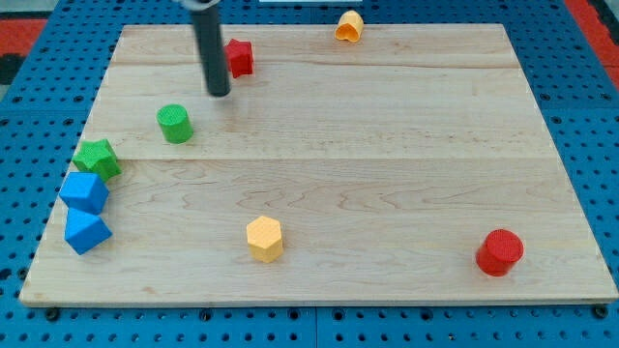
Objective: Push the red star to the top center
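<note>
The red star point(239, 57) lies near the view's top, left of centre, on the wooden board point(387, 145). My tip point(220, 94) is at the end of the dark rod, just below and to the left of the red star, close to it. I cannot tell whether the rod touches the star.
A green cylinder point(175, 124) lies left of my tip. A green star point(98, 159) and two blue blocks point(84, 192) point(86, 231) sit at the left edge. A yellow hexagon point(264, 238) lies bottom centre, a red cylinder point(499, 252) bottom right, an orange block point(349, 26) at the top edge.
</note>
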Controlling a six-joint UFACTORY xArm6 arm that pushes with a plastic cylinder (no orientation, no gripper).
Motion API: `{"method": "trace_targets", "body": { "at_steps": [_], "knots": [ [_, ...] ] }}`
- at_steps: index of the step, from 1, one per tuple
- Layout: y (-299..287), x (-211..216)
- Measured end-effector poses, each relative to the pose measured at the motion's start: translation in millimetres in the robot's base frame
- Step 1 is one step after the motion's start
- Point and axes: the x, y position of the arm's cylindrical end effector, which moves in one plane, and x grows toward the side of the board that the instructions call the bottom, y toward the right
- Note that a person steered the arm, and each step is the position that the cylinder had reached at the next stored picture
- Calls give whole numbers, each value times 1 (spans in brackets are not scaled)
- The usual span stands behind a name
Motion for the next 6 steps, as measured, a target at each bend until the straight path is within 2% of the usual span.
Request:
{"method": "trace_targets", "body": {
  "at_steps": [1, 2, 3, 4, 5, 6],
  "knots": [
    [-14, 15],
    [-67, 78],
    [-80, 99],
    [-25, 30],
    [34, -60],
    [100, -95]
  ]
}}
